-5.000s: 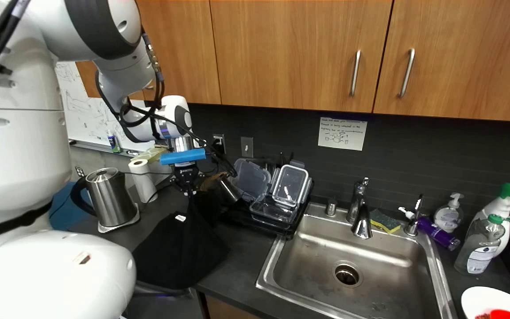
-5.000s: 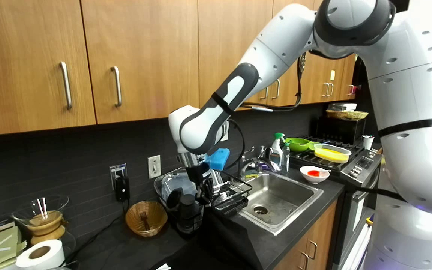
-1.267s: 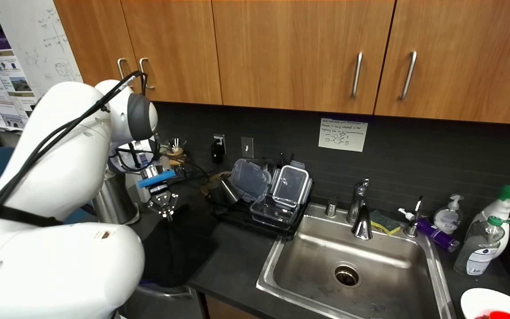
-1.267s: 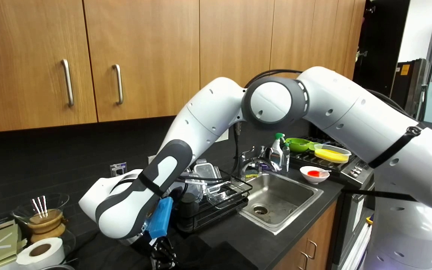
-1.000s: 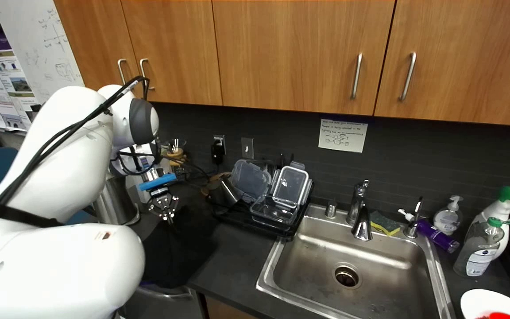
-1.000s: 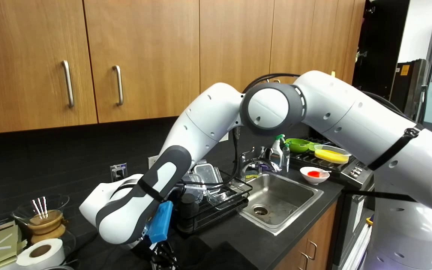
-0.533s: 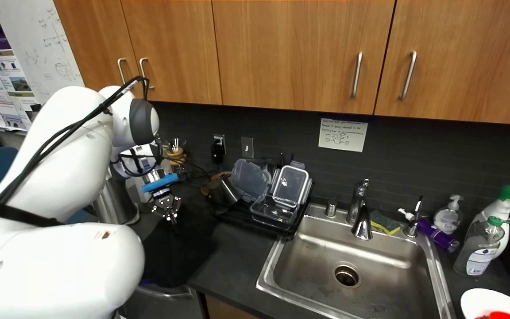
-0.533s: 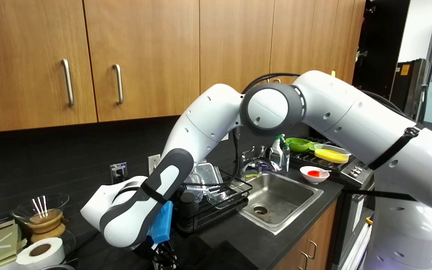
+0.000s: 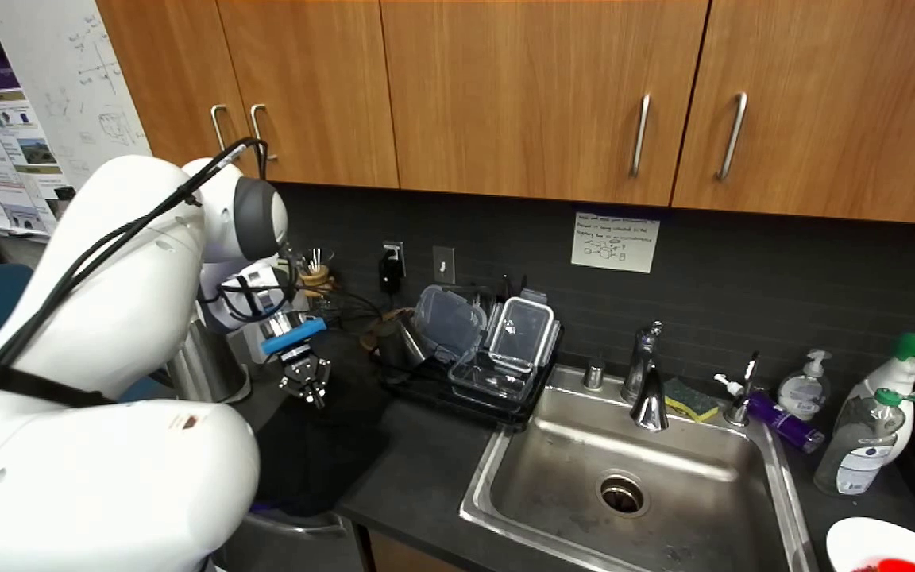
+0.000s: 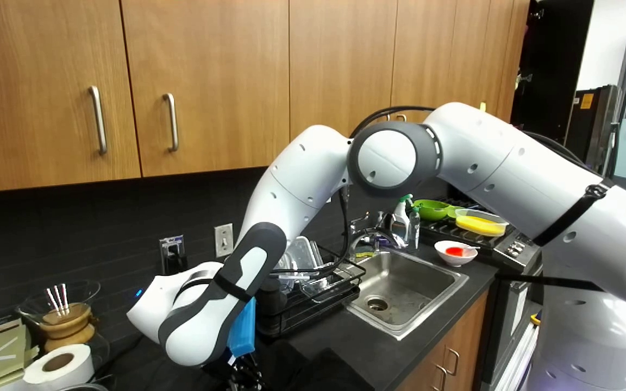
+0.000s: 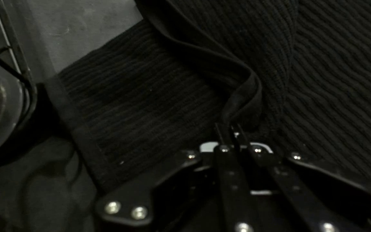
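- Wrist view: the end effector is pressed together, pinching what looks, in the poor light, like a hem fold of the black cloth.
- The cloth lies partly folded on the worktop, one corner near the rack.
- Clear boxes sit in the rack, just beside the sink.
- In an exterior view, a kettle stands partly behind the arm.
- In both exterior views, a white bowl shows near the sink.

gripper lowered, black cloth flatter
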`<state>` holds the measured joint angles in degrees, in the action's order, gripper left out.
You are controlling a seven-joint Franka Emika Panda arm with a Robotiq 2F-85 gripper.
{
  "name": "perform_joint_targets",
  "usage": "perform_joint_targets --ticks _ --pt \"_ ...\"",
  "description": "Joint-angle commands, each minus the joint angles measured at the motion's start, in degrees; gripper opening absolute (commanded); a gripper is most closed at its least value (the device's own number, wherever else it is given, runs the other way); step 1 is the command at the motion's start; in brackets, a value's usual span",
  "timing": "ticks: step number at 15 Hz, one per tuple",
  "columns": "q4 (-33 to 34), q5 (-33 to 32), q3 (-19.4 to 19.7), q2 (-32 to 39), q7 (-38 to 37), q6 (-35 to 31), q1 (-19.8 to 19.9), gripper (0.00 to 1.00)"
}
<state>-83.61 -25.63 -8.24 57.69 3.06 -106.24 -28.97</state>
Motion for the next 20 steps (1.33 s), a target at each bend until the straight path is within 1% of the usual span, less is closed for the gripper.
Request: perform_joint_targets --ticks 1,3,6,7,9,10,11,12,14,15,20 --pt "-3.45 -2.33 0.24 -1.81 1.7 -2.14 0.28 0.31" --pt "-4.11 -3.04 0.22 -2.08 2.05 -2.83 0.43 0.41" --pt "-6.02 -3.49 0.38 -3.33 1.77 -4.32 1.06 0.6" --pt "-7.27 -3.49 0.61 -4.21 1.04 -5.17 1.36 0.68" --pt "-11.9 -3.91 0.98 -7.14 0.61 -8.75 2.68 0.82" --pt "-15.5 -4.25 1.2 -9.39 0.76 -11.11 3.75 0.88" --pt "-6.77 -2.64 0.83 -3.3 1.06 -6.84 1.89 0.96" --pt "-7.73 -2.66 0.89 -3.82 1.06 -7.47 2.23 0.78" --pt "-7.41 -2.62 0.91 -3.64 1.08 -7.41 2.37 0.92" --pt "-7.29 -2.61 0.9 -3.5 1.08 -7.41 2.31 0.96" --pt "-7.05 -2.64 0.83 -3.31 1.02 -7.36 1.85 0.96"
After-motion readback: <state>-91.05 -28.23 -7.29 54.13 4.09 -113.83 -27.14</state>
